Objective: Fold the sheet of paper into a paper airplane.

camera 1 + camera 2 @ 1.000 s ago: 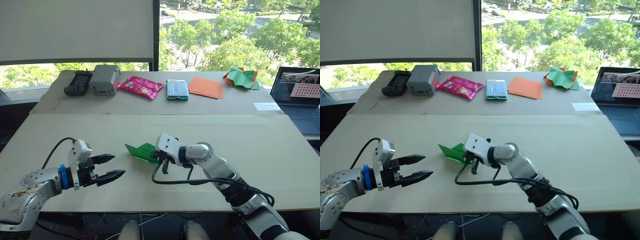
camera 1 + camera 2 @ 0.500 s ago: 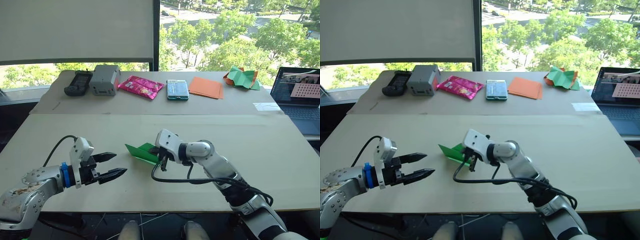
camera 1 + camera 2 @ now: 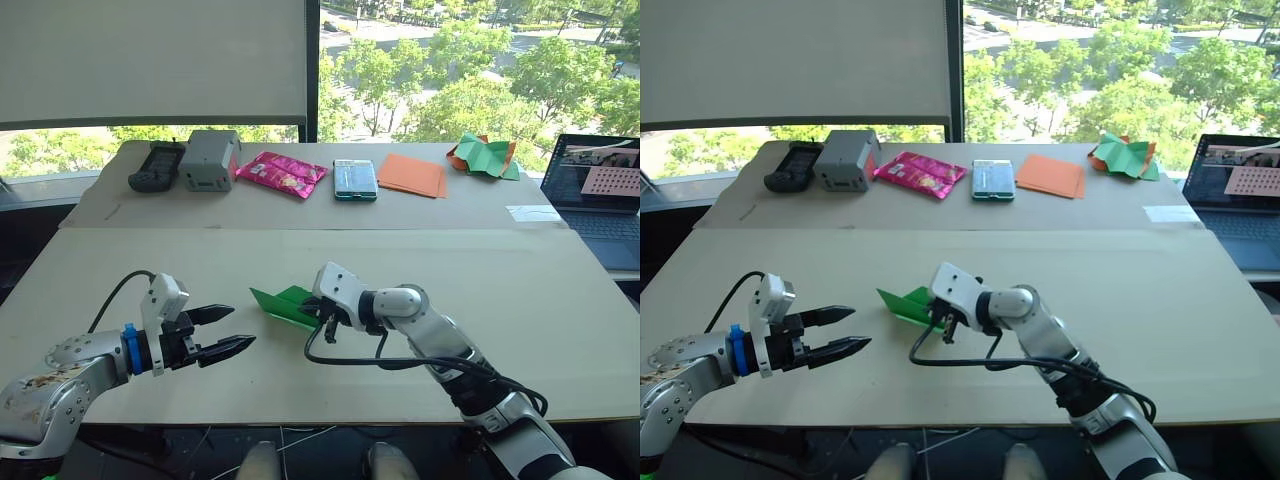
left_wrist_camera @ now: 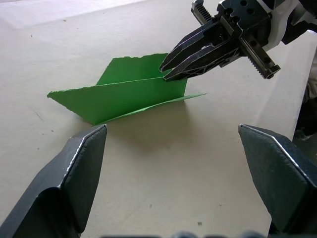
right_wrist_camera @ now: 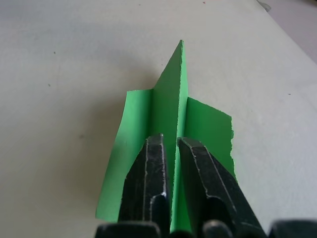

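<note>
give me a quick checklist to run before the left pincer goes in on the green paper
1. Right pincer slightly open around the paper airplane's upright middle fold: ok.
2. Paper resting on the table, a flap slanting up on each side of the fold: ok.
3. Left pincer open wide enough to take the paper: ok.
4. Left pincer apart from the paper, nothing lying between them: ok.
5. Free pointed end of the paper faces the left pincer: ok.
6. Creases sharp and even along the whole fold: cannot tell.
</note>
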{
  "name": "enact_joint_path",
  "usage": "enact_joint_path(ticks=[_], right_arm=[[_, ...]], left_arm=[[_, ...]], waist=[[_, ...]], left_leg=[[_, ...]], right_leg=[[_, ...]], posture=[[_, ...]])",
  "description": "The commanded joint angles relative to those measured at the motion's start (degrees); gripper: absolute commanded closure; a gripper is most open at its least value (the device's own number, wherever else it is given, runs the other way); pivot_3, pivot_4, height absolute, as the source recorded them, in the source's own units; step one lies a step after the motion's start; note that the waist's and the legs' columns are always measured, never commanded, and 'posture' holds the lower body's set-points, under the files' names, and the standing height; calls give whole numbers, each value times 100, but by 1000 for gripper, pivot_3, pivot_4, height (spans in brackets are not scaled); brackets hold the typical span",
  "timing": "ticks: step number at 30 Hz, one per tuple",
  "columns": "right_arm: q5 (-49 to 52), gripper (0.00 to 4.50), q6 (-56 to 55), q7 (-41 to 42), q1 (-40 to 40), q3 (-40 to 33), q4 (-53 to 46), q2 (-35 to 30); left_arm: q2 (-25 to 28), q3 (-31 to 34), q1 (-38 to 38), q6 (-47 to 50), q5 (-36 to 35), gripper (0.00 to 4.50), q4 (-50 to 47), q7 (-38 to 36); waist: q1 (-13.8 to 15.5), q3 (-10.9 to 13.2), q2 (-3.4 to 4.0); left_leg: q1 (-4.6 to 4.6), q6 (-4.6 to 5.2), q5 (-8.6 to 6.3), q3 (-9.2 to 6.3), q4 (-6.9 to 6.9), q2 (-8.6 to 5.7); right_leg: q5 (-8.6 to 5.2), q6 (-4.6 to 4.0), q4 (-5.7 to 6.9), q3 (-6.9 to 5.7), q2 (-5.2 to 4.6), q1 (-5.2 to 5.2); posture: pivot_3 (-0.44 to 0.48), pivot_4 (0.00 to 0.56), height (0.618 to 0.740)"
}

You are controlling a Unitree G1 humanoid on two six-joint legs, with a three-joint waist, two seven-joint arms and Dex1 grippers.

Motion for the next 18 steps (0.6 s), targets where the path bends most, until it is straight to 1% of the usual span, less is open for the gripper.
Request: enact_joint_path(ticks=[1, 5, 18], right_arm=[[-20, 2441, 52, -17, -22, -42, -147, 12], [-49, 1116, 25, -31, 2, -23, -37, 10], [-91, 1116, 71, -42, 32, -38, 312, 121]], left_arm=[[24, 53, -69, 16, -87, 0, -179, 25], [18, 47, -61, 20, -92, 0, -193, 50], [20, 41, -29, 41, -107, 0, -224, 85]], waist=[[-1, 0, 0], [-1, 0, 0], [-2, -2, -3]], left_leg=[[1, 0, 0, 0, 0, 0], [1, 0, 0, 0, 0, 0], [2, 1, 1, 0, 0, 0]], right_leg=[[0, 0, 0, 0, 0, 0], [0, 0, 1, 1, 1, 0], [1, 0, 4, 4, 3, 2]], posture=[[0, 150, 706], [0, 150, 706], [0, 150, 706]])
